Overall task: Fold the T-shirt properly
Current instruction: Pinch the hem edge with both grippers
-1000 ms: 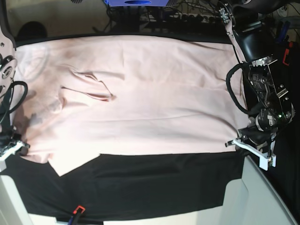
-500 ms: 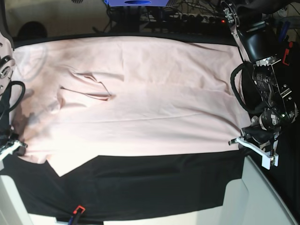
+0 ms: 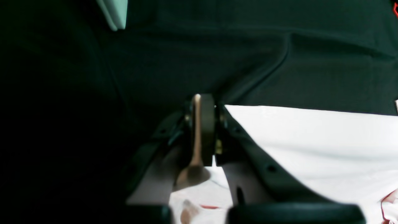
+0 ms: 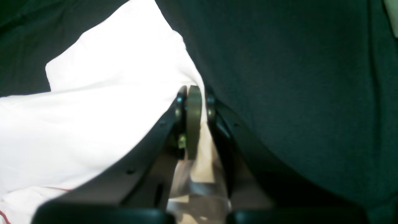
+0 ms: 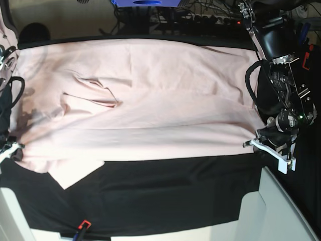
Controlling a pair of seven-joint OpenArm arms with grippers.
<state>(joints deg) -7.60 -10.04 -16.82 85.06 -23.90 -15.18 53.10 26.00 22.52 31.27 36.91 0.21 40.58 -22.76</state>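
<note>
The pale pink T-shirt [image 5: 150,105] lies spread, plain side up, across the black table cloth [image 5: 160,196], with a rumpled fold left of centre. My left gripper [image 5: 253,144] is shut on the shirt's near right corner. In the left wrist view its pads [image 3: 206,124] pinch a thin strip of fabric, and the T-shirt [image 3: 311,146] stretches away to the right. My right gripper [image 5: 12,149] is shut on the near left corner. In the right wrist view the T-shirt [image 4: 93,124] runs in between the closed fingers [image 4: 193,121].
A short sleeve flap [image 5: 75,173] sticks out over the black cloth at the near left. White table edges [image 5: 273,211] show at the near corners. A small red clip [image 5: 84,224] sits at the front edge. Cables and a blue object [image 5: 145,2] lie beyond the far edge.
Both grippers have moved toward the far side with the shirt's near corners. The near hem has slid back, leaving more black cloth bare in front.
</note>
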